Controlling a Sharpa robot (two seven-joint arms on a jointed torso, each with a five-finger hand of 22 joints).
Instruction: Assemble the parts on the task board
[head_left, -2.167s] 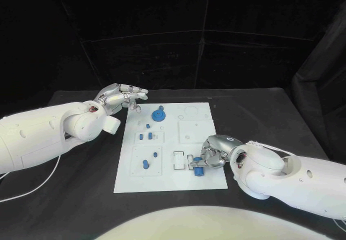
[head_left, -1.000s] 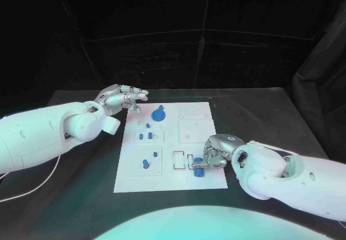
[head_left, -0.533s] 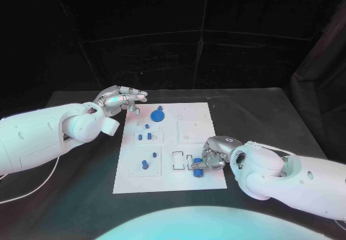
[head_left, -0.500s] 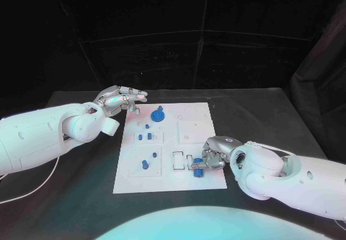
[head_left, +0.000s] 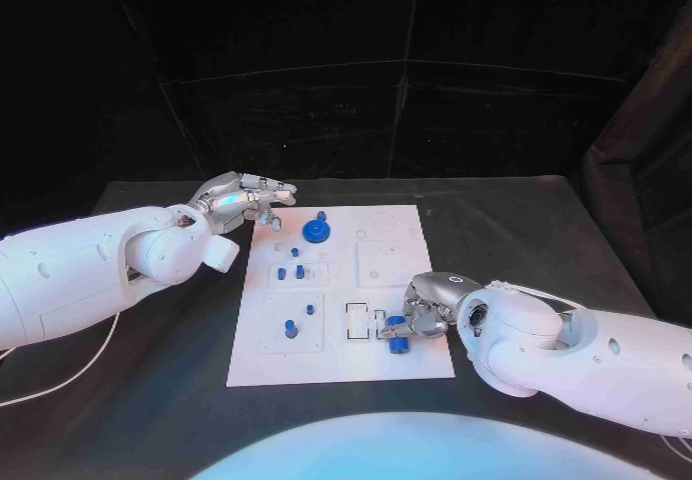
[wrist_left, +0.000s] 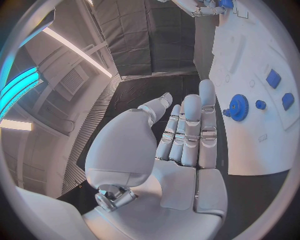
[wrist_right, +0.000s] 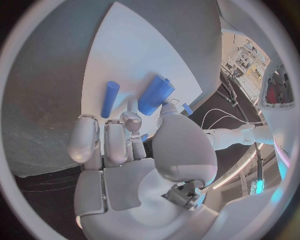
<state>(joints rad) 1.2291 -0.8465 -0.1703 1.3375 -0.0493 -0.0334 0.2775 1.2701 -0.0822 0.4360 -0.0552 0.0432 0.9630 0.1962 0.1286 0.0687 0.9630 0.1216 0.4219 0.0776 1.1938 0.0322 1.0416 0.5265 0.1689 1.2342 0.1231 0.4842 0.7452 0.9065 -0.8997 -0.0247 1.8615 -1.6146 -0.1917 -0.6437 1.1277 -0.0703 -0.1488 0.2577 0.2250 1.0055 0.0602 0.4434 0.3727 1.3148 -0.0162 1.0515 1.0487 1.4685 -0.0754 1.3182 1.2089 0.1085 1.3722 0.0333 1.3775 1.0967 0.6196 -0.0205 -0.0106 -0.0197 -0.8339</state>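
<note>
The task board, a white plate, lies lengthwise in the middle of the black surface, and small blue parts sit on it. Near its near right corner a short blue cylinder stands against the fingertips of the right hand; in the right wrist view this cylinder sits just beyond the tips of the thumb and fingers, and the hand is still closing and not yet grasping it, while a thinner blue peg lies on the white plate just beside it. Left of the cylinder, in the head view, are two narrow dark-edged slots, and further left a recessed panel holds two blue pieces. Toward the middle of the board another panel carries two small blue blocks, with a tiny blue stud beyond them. At the far end stands a blue gear, which the left wrist view shows as a toothed disc next to a little round knob. The left hand hovers over the far left corner of the board; its fingers lie loosely together and slightly curled, grasping nothing and apart from every part.
</note>
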